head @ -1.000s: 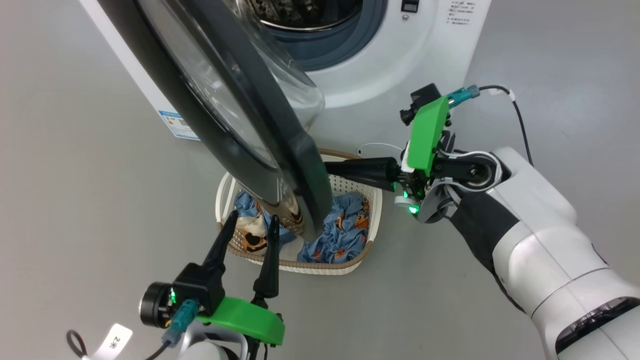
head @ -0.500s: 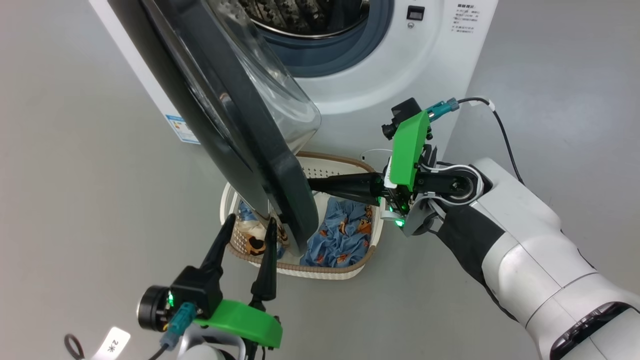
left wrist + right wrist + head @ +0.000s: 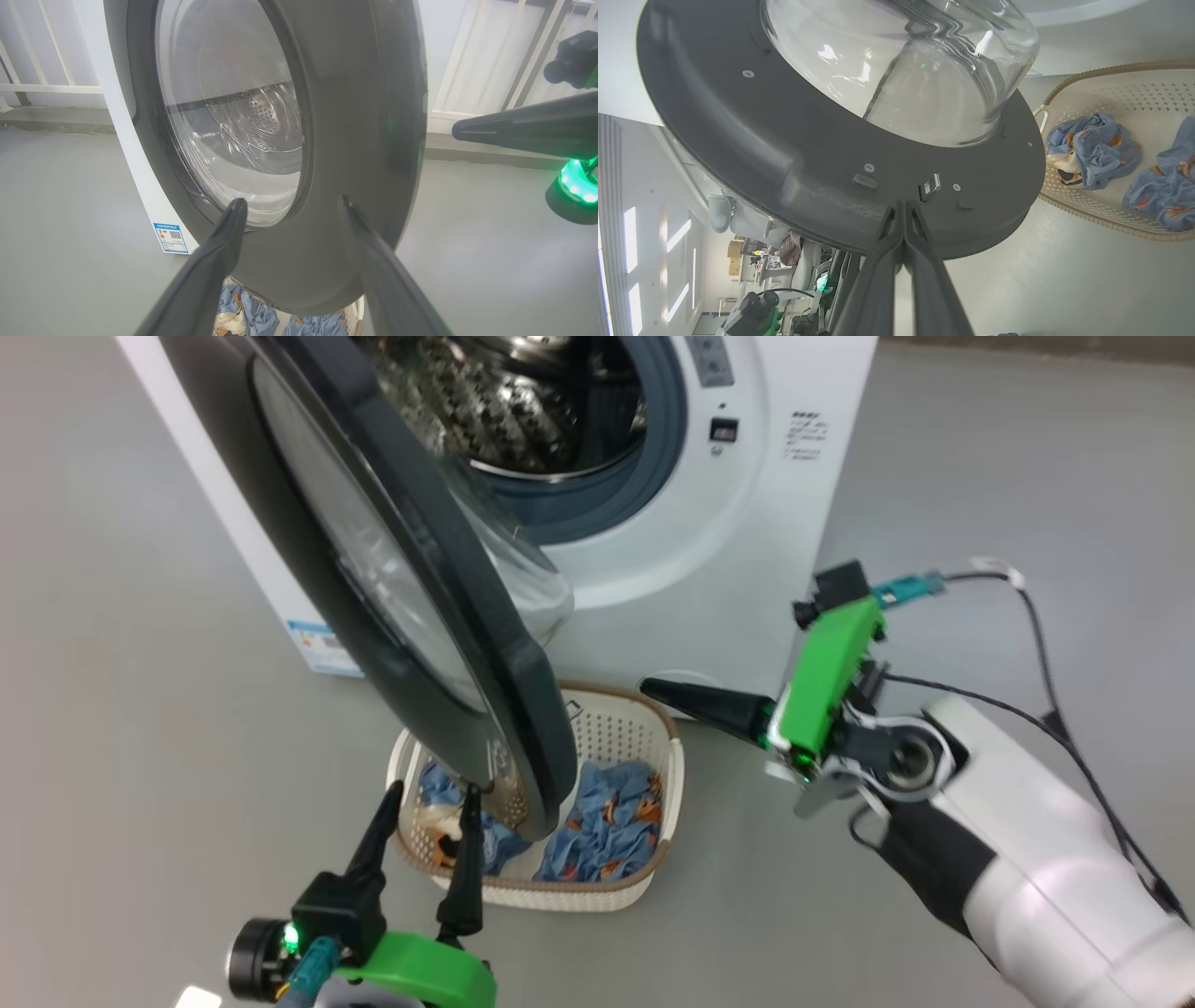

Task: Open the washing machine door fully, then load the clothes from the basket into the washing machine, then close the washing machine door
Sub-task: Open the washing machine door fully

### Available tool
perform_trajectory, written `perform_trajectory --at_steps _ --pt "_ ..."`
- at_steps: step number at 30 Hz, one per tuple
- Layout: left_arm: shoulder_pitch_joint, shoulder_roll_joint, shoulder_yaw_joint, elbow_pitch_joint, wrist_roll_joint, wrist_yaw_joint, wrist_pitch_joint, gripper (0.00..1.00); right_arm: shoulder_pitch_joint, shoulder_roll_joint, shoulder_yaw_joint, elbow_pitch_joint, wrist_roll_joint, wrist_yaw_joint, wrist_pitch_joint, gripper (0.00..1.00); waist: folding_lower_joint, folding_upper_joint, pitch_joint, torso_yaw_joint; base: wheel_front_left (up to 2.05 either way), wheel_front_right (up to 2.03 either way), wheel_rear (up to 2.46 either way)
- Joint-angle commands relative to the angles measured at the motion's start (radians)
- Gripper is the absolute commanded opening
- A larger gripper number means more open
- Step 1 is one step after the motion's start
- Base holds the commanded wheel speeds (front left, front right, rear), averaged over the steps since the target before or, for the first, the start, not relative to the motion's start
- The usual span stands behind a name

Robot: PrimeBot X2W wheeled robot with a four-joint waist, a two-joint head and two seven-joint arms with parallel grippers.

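Door [image 3: 411, 616] standing partly open off washing machine [image 3: 747, 541], lower edge hanging over basket [image 3: 597, 896] on floor [image 3: 140, 616]. Clothes [image 3: 607, 817] lying inside basket, two blue bundles. Am holding left gripper [image 3: 434, 789] spread wide, empty, near door's outer face. Right gripper [image 3: 649, 687] pointing toward door's inner side, fingers pressed together, gripping nothing.

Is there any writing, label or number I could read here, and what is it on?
Blue sticker on the washing machine's side: print and a square code, too small to read.
Lines of dark print on its front panel: too blurred to read.
No text reads clearly.
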Motion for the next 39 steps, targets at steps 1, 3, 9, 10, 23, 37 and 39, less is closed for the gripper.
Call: perform_trajectory --at_steps 1,3,9,10,23,37,39 --pt "-0.006 0.012 0.040 -0.019 0.012 -0.002 -0.006 1.00 0.030 -0.002 0.003 -0.045 -0.026 0.002 -0.029 0.00 -0.0001 0.0000 -0.035 -0.033 0.00 0.00 0.00" --pt "0.004 0.012 0.056 -0.019 0.016 -0.005 -0.006 1.00 0.077 -0.047 0.018 -0.114 -0.098 0.002 -0.110 0.00 -0.0001 0.0000 -0.050 -0.046 0.00 0.00 0.00" --pt "0.027 0.012 0.102 -0.023 0.031 -0.016 -0.006 1.00 0.199 -0.157 0.059 -0.218 -0.321 0.002 -0.370 0.00 -0.0001 0.0000 -0.079 -0.091 0.00 0.00 0.00" --pt "0.031 0.012 0.109 -0.023 0.033 -0.019 -0.006 1.00 0.214 -0.172 0.066 -0.228 -0.360 0.002 -0.410 0.00 -0.0001 0.0000 -0.083 -0.098 0.00 0.00 0.00" --pt "0.050 0.012 0.169 -0.027 0.059 -0.038 -0.006 1.00 0.412 -0.233 -0.106 -0.215 -0.792 0.002 -0.803 0.00 -0.0001 0.0000 -0.112 -0.161 0.00 0.00 0.00" --pt "0.075 0.012 0.193 -0.031 0.063 -0.049 -0.006 1.00 0.762 0.034 -0.652 -0.473 -1.316 0.002 -0.807 0.00 -0.0001 0.0000 -0.130 -0.190 0.00 0.00 0.00" --pt "0.079 0.012 0.196 -0.033 0.062 -0.049 -0.006 1.00 0.798 0.058 -0.674 -0.502 -1.352 0.002 -0.807 0.00 -0.0001 0.0000 -0.130 -0.194 0.00 0.00 0.00"
